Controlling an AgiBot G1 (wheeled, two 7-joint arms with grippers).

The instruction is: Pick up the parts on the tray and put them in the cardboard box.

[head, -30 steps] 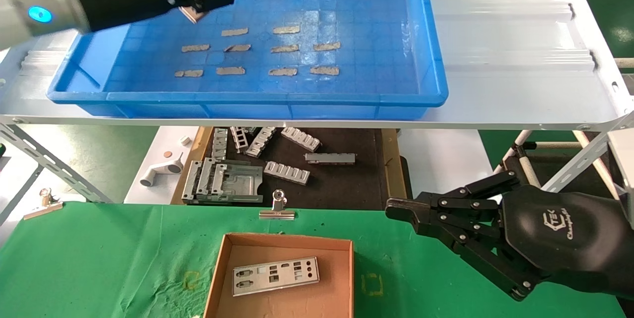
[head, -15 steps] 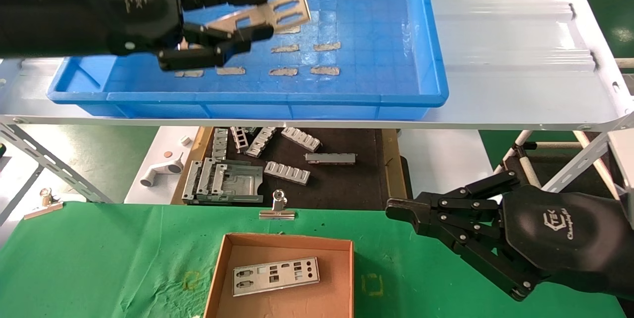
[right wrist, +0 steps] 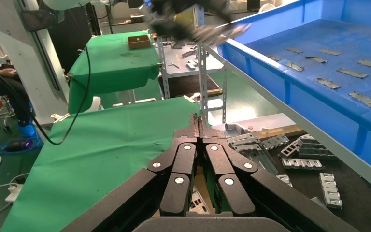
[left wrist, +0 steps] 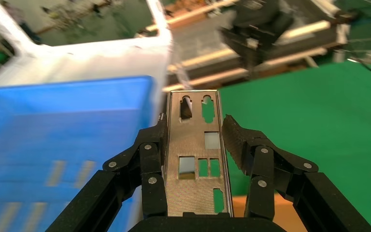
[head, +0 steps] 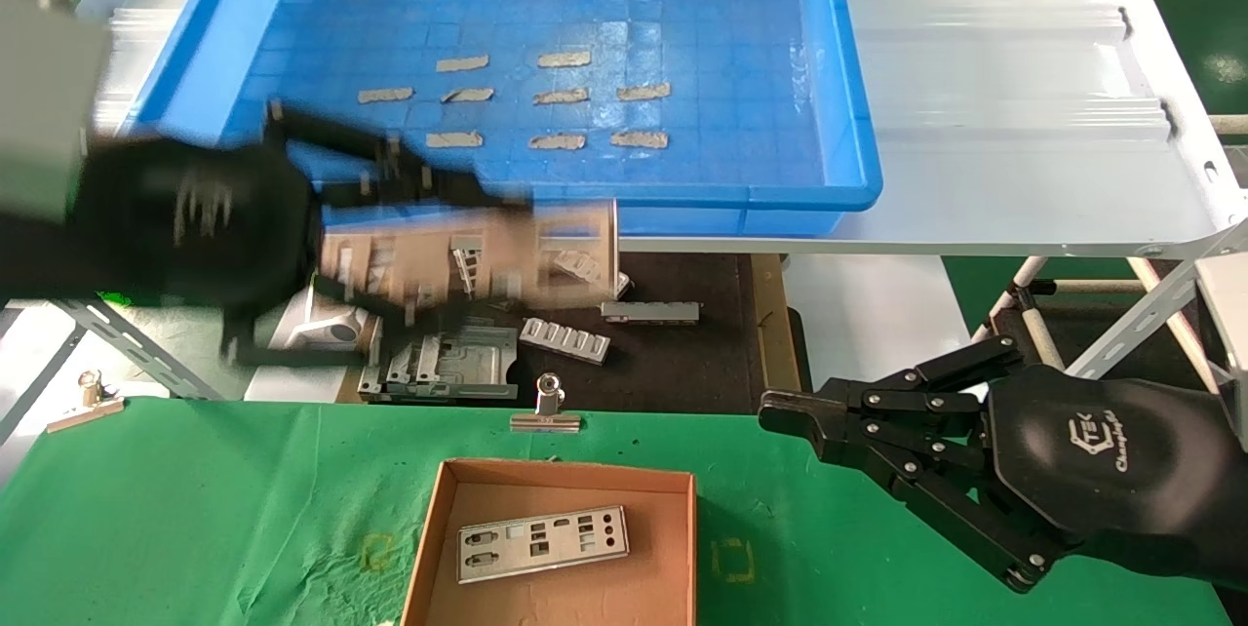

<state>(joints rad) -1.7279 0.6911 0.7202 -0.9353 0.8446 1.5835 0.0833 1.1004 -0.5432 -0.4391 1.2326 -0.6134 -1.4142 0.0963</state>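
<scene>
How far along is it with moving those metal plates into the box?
One plate already lies flat in the cardboard box. A second plate is in hand: the left gripper holds it between its jaws, out past the tray's front rim but not yet over the box. The blue tray shows only tape strips, so this looks like the last one. The right gripper sits shut beside the box.

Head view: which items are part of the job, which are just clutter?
Job:
- thin silver punched metal plate held in the left tool
- second plate lying in the shallow brown cardboard box
- large blue plastic tray, holding only tan tape strips

Clutter:
- chunky slotted grey brackets on the black mat
- silver binder clip
- right tool, shut, parked
</scene>
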